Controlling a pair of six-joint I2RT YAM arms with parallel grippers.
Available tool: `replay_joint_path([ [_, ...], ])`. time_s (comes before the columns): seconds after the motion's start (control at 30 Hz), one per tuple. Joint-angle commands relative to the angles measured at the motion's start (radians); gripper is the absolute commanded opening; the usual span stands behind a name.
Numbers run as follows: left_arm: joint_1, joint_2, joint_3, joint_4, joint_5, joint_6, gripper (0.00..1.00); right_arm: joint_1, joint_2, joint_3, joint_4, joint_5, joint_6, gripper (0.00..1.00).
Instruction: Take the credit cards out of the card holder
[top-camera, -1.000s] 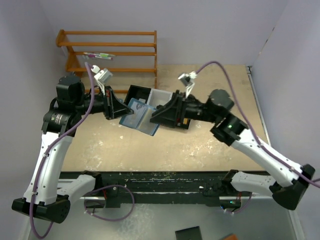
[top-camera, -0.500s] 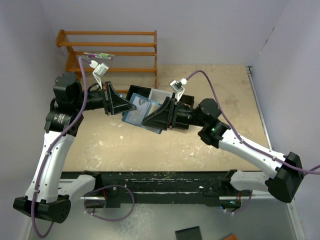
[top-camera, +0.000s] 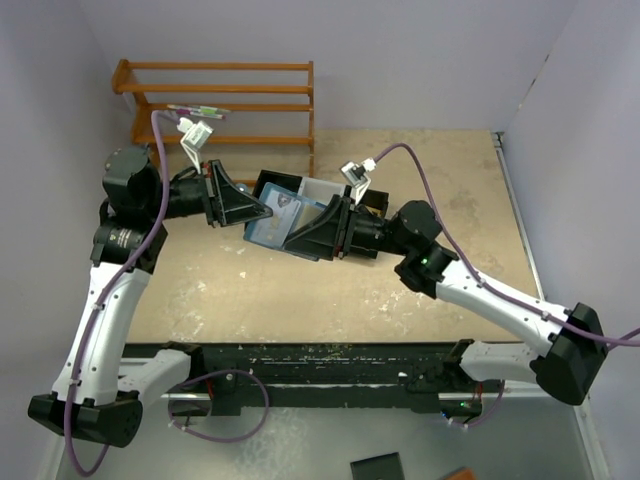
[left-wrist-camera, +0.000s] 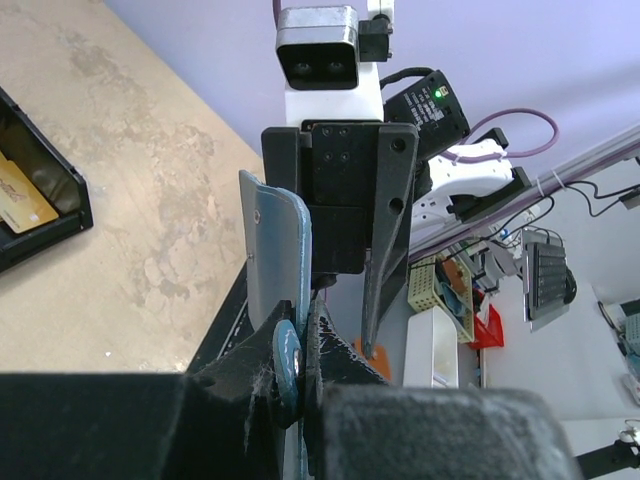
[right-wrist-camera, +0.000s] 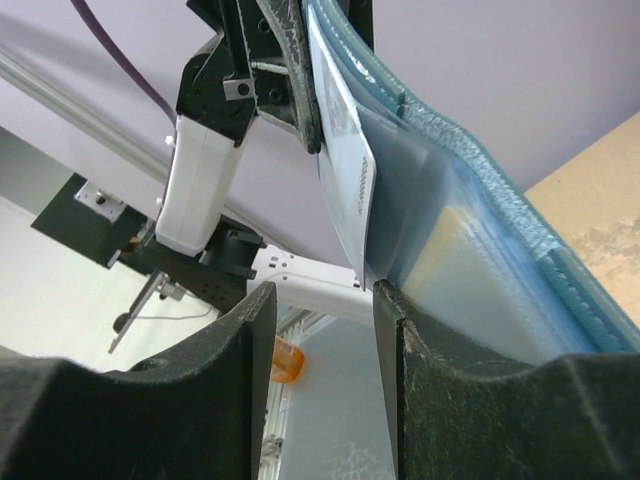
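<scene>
With its fingers parted on nothing, the right gripper (right-wrist-camera: 325, 300) sits just beside the corner of a pale credit card (right-wrist-camera: 340, 150) that juts past a pocket edge of the card holder (right-wrist-camera: 470, 220), which the left gripper (left-wrist-camera: 297, 352) pinches upright above open table (left-wrist-camera: 130, 200), with the black tray (left-wrist-camera: 60, 185) beyond.

Card holder (top-camera: 272, 232): blue, with clear greyish pockets. Card (right-wrist-camera: 345, 170) inside it: pale, faint blue print. Card (left-wrist-camera: 20, 195) in the black tray (left-wrist-camera: 60, 185): gold-tan. Table (top-camera: 300, 300): mottled beige. Rack (top-camera: 230, 88): orange-brown wood. Cable (right-wrist-camera: 115, 48): purple.
</scene>
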Motion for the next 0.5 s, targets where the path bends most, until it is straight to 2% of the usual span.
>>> replay_joint_path([
  [0.0,0.005,-0.033,0.011,0.066,0.029,-0.043,0.00,0.000,-0.040,0.015,0.004,0.106,-0.058,0.46],
  [0.27,0.005,-0.045,-0.001,0.069,0.025,-0.052,0.00,0.000,-0.003,0.058,0.074,0.126,-0.034,0.41],
  [0.47,0.007,-0.047,-0.006,0.070,0.022,-0.049,0.00,0.000,0.015,0.044,0.199,0.094,0.023,0.27],
])
